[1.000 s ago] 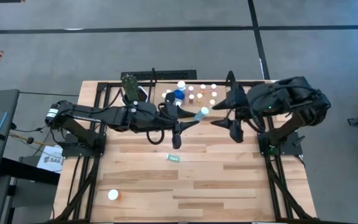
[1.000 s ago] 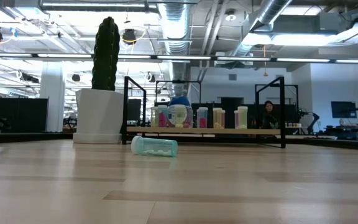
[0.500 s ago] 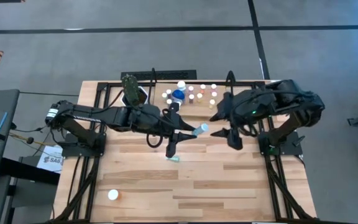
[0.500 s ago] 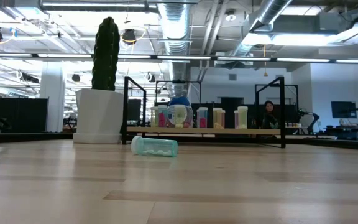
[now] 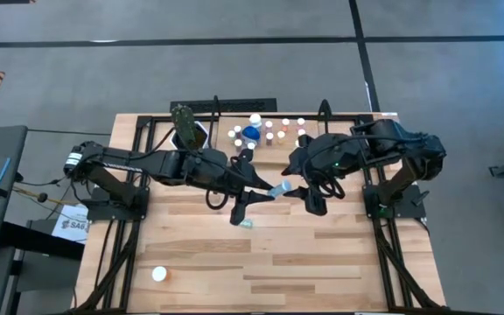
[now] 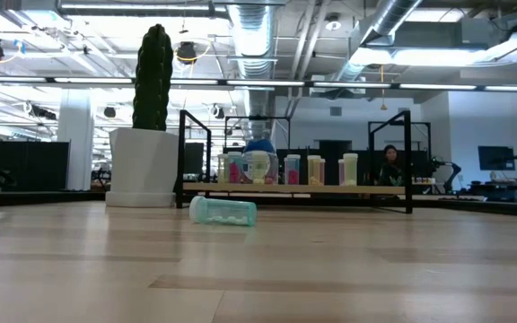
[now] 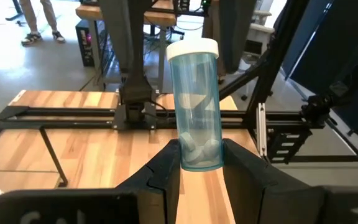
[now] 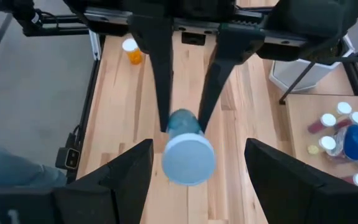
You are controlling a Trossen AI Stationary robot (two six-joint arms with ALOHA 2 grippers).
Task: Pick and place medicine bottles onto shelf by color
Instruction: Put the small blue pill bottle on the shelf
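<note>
A clear teal medicine bottle [image 7: 194, 106] with a white cap hangs above the table's middle, with my left gripper [image 5: 268, 192] shut on it. Its cap [image 8: 188, 158] faces my right gripper [image 5: 298, 183], which stands open just to its right. In the right wrist view that gripper's fingers flank the cap without touching it. Another teal bottle [image 6: 223, 211] lies on its side on the tabletop [image 5: 245, 223]. The shelf [image 6: 294, 187] at the far edge carries several upright bottles [image 5: 269, 131]. My left gripper pinches the teal bottle's bottom end [image 7: 199, 158] between its two fingers [image 7: 166, 177]. The fingers come from the table's left, nearly level. The bottle sticks out beyond the fingertips, cap end toward the table's right, lifted clear of the table.
A white pot with a green cactus [image 6: 151, 135] stands at the shelf's left end. An orange bottle with a white cap [image 5: 158, 274] stands near the table's near left corner. Black frame rails run along both table sides. People show in the room beyond.
My right gripper has moved down and toward the table's left, closing in on the held bottle's cap, its fingers staying open. My left gripper has turned at the wrist, swinging the bottle's cap end a little toward the near edge. The bottles on the table have kept still.
</note>
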